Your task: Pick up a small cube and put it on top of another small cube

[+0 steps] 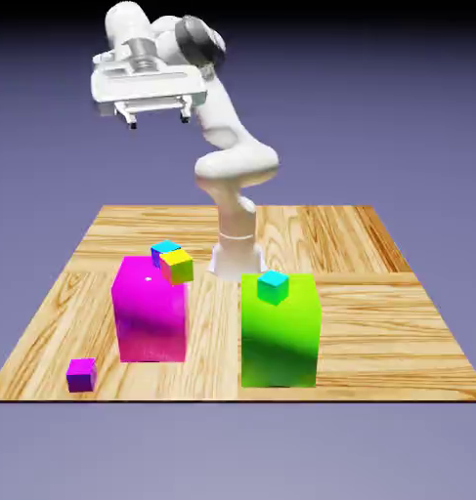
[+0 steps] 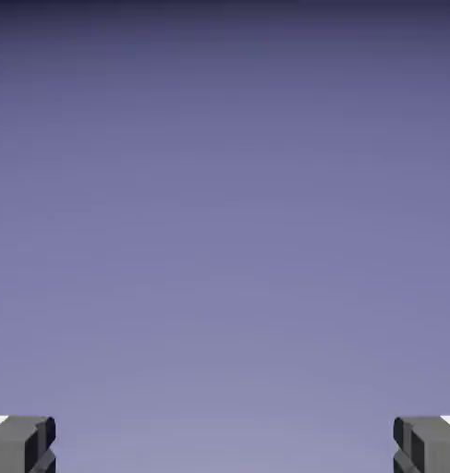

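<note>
The small cube (image 1: 81, 374) is a tiny purple block with a magenta-tinted top face, sharp-edged and far smaller than the two big blocks. It sits flat on the wooden table (image 1: 378, 312) near the front edge, toward the exterior view's left, just in front of and to the left of the large magenta block (image 1: 150, 311), apart from it.

At the upper back corner of the magenta block is a small cyan-topped cube (image 1: 164, 250) with a small yellow cube (image 1: 178, 266) touching it on its right; whether they rest on the block or behind it cannot be told. The large green block (image 1: 280, 332) stands to the exterior view's right of the magenta one, with a gap between them, and a small cyan cube (image 1: 273, 285) shows at its top.

No containers show; every thing stands on the table or at a block.

The tool (image 1: 159, 118) hangs high above the table, well apart from every cube, its fingers spread wide with nothing between them. In the hand view the two grey fingertips (image 2: 21, 445) sit at the far bottom corners against plain blue-violet backdrop.
</note>
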Robot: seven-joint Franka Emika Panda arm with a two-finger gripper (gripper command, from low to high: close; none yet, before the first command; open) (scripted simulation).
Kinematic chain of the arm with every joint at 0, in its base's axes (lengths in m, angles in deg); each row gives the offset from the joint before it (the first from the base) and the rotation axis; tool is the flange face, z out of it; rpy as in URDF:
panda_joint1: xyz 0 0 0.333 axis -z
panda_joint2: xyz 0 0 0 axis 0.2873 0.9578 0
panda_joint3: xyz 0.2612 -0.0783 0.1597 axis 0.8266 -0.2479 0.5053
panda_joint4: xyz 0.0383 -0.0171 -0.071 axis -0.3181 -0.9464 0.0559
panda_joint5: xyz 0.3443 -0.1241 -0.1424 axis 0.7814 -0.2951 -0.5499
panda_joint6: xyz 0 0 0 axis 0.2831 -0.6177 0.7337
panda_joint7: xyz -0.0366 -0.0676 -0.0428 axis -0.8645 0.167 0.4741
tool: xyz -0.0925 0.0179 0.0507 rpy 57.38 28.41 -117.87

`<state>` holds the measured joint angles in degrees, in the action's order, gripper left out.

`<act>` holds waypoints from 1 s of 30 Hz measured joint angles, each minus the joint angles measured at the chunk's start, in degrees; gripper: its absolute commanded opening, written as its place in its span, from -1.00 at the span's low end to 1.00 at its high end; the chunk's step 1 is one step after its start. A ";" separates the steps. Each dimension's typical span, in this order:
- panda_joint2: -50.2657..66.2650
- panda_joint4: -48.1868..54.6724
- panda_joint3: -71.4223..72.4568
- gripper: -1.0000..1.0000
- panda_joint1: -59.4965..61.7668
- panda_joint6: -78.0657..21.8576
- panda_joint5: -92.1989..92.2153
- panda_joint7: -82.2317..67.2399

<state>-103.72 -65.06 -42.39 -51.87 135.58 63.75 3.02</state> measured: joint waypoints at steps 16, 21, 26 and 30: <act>-8.23 23.14 -33.22 0.00 -24.85 -20.64 4.42 -27.80; -10.80 30.37 -43.61 0.00 -32.61 -27.10 5.80 -36.49; -13.37 37.60 -53.99 0.00 -40.37 -33.55 7.18 -45.18; -15.42 43.39 -62.29 0.00 -46.59 -38.71 8.29 -52.13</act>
<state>-119.14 -21.68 -104.69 -98.45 96.87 72.04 -49.10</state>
